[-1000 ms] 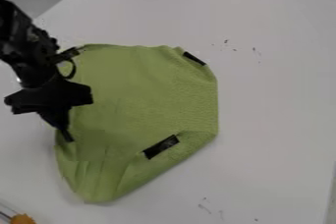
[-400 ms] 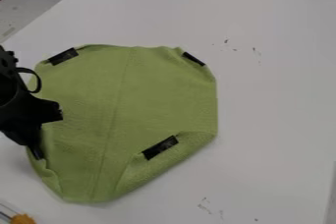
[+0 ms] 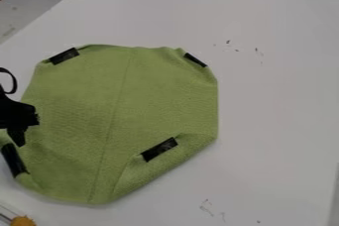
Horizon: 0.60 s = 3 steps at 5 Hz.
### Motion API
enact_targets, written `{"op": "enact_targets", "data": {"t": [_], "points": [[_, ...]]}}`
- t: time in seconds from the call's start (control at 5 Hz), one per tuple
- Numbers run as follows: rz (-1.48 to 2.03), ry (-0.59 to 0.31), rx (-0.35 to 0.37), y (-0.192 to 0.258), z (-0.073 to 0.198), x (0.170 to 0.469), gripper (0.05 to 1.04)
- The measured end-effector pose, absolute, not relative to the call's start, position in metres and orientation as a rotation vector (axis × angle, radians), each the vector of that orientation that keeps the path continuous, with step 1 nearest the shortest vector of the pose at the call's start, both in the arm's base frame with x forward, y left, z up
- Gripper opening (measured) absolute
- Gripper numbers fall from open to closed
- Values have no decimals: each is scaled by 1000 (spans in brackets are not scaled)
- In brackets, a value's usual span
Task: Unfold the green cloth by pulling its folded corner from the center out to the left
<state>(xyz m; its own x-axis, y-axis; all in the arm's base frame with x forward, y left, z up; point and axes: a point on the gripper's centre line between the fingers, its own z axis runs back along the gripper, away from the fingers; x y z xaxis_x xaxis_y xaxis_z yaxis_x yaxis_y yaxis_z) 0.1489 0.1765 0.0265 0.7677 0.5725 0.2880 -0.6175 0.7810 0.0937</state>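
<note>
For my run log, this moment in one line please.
end effector at left edge of green cloth, near black strip | cloth mostly spread, lower-right edge folded | on white table

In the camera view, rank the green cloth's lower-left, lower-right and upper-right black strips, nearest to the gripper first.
1. Lower-left strip, just below the gripper in the picture
2. Lower-right strip, across the cloth
3. Upper-right strip, diagonally opposite

Cloth on the counter, strips at its four corners — two behind, two in front. The claw is at its left side, just behind the front-left strip — an object lies before the cloth, far left.
</note>
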Motion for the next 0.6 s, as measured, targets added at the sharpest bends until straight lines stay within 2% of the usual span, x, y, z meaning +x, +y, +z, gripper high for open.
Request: {"op": "enact_targets", "data": {"t": [0.2, 0.4, 0.6], "points": [[581, -205, 197, 191, 39, 146, 1004], [511, -203, 207, 198, 48, 153, 1005], [396, -256, 203, 193, 56, 176, 1000]]}}
